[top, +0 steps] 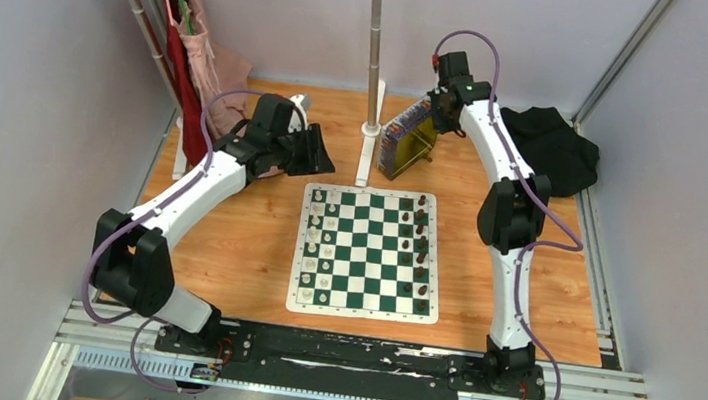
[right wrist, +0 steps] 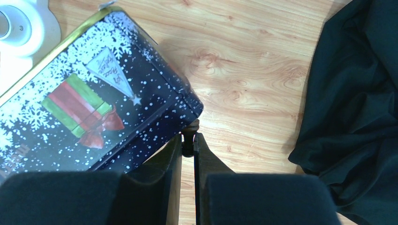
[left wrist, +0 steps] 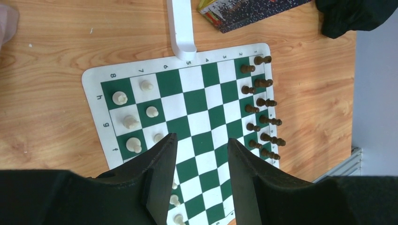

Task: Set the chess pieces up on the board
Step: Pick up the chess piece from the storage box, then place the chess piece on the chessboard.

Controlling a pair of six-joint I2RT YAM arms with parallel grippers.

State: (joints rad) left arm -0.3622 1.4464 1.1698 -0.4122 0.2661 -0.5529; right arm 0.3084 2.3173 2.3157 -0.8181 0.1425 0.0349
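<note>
The right gripper [right wrist: 187,140] is closed on a single dark brown piece [right wrist: 191,126], pinched by its stem between the two fingers with its rounded head poking out past the tips. It hangs low over bare wood near the far edge of the worktop [top: 224,246], just beside the corner of the tin [right wrist: 94,103] with the snowflake lid. Whether the piece touches the tin or the wood, I cannot tell. The black cloth [right wrist: 356,108] lies to the other side, in the far right corner.

The left gripper [left wrist: 202,140] is spread open with nothing between its fingers. It hovers above the far left corner of the board [top: 360,311], which lies flat in the middle of the worktop.

Along the board's right edge the dark chess pieces [top: 419,248] stand in two lines on the last two files of squares. The lines look incomplete, though the exact gaps are too small to read. The cream pieces [left wrist: 131,122] stand along the opposite edge.

I judge the step in hand to be carrying one picked piece from beside the tin to the board. The next move calls for lifting clear of the tin, then travelling toward the board's right edge. The piece must then come down upright on a free square without knocking its neighbours, which stand close together. Only then should the fingers open.
</note>
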